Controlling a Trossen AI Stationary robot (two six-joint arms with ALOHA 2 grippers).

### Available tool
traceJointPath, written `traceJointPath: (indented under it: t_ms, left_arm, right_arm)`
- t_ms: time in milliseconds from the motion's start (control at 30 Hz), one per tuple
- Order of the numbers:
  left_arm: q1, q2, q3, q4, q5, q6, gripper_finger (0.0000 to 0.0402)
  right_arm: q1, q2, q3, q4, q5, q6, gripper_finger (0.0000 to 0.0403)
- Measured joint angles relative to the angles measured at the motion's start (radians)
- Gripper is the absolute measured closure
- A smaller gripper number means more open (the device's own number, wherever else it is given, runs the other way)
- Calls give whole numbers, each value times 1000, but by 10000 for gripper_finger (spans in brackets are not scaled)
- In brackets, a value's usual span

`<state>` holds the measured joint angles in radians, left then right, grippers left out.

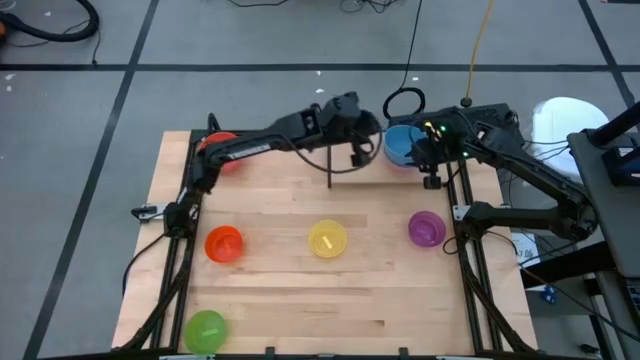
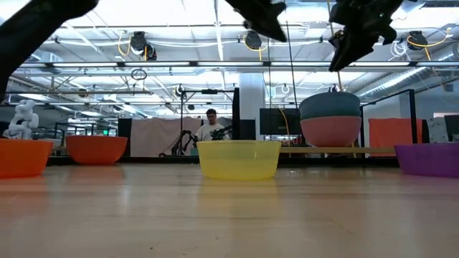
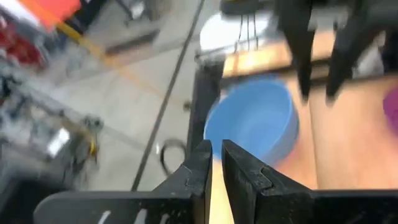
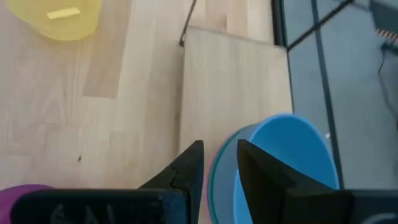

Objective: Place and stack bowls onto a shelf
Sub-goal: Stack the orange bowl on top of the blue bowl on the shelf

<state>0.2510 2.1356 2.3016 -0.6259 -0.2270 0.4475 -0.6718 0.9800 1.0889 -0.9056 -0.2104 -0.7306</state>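
**Both arms over the shelf stack, loose bowls well behind**

My left gripper point(image 1: 357, 150) sat at upper centre of the high view, over the shelf point(image 4: 233, 87). Fingers nearly together with only a thin gap, nothing between them. My right gripper point(image 1: 432, 170) hung just right of it, beside the stack, fingers slightly apart, also empty. In the low view both hung high, clear of the table.

The stack: blue bowl point(image 1: 403, 143) on top, at upper centre-right of the high view, at the shelf's far right end. In the low view it read as teal-blue nested in a pink bowl point(image 2: 330, 131). The right wrist view showed a pink rim under the blue, maybe a teal layer between; can't tell the count.

Key relation, my call: next pick lies lower in the high view, away from the shelf. Purple bowl point(image 1: 426, 229) at centre-right was nearest my right gripper, directly below it in frame. Yellow bowl point(image 1: 327, 240) at centre was about equal for both arms. Orange bowl point(image 1: 224, 244) at centre-left, the green bowl point(image 1: 206, 329) at lower left and the red bowl point(image 1: 221, 150) at upper left all belonged to my left arm. Bowls are round, so no long axis to align. The shelf's long axis ran left-right in the high view.

Contents: yellow bowl held what looked like a small pale strip or label. Others looked empty as far as visible.
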Motion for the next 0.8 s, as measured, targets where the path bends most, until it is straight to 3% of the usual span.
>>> traceJointPath:
  t_ms: [233,467,567,667,800]
  left_arm:
    - [8,-152,0,-416,-131,-154,360]
    - [46,-276,0,-756,-300,-633,360]
    - [71,-306,0,-925,-319,-807,360]
    - [95,-319,-18,-935,-321,-917,360]
    - [144,-328,-27,-943,-247,-959,360]
  right_arm:
    - [22,-69,0,63,0,-10,314]
    - [33,-128,0,137,-2,-12,314]
    - [34,-143,0,142,-1,-14,314]
    - [34,-158,0,145,-1,-15,314]
    - [35,-170,0,146,-1,-14,314]
